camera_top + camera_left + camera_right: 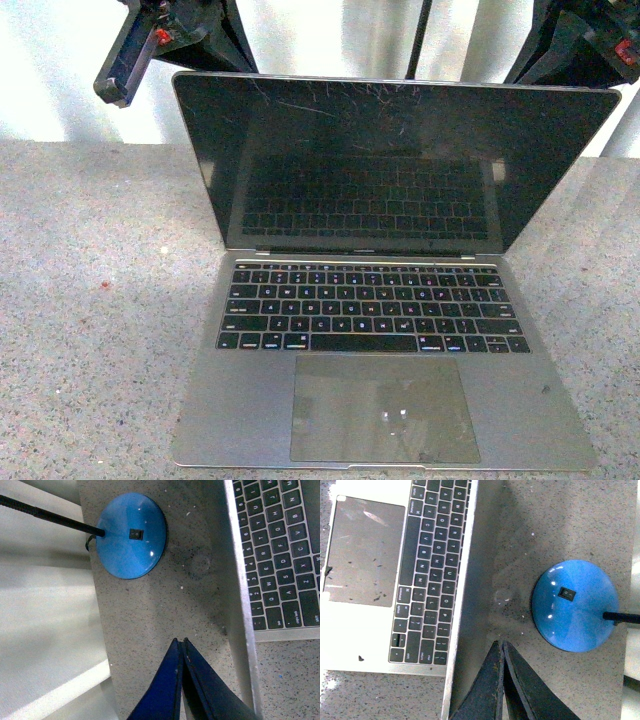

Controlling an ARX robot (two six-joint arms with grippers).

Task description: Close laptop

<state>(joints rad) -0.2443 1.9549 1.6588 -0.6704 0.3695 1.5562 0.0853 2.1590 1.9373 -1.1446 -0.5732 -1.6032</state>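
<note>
The silver-grey laptop (385, 300) stands open on the speckled counter, its scratched black screen (390, 160) upright and its black keys and trackpad (385, 408) facing me. My left gripper (118, 88) is shut and empty, raised behind the lid's top left corner. My right gripper hangs behind the lid's top right corner, and only its dark body (585, 45) shows in the front view. In the left wrist view the shut left gripper (180, 641) hovers behind the lid's edge (240, 580). In the right wrist view the shut right gripper (501, 643) hovers behind the lid's edge (462, 590).
A blue round lamp base (131, 535) with a black stem sits on the counter behind the laptop's middle. The counter's back edge (95, 605) runs along a pale wall.
</note>
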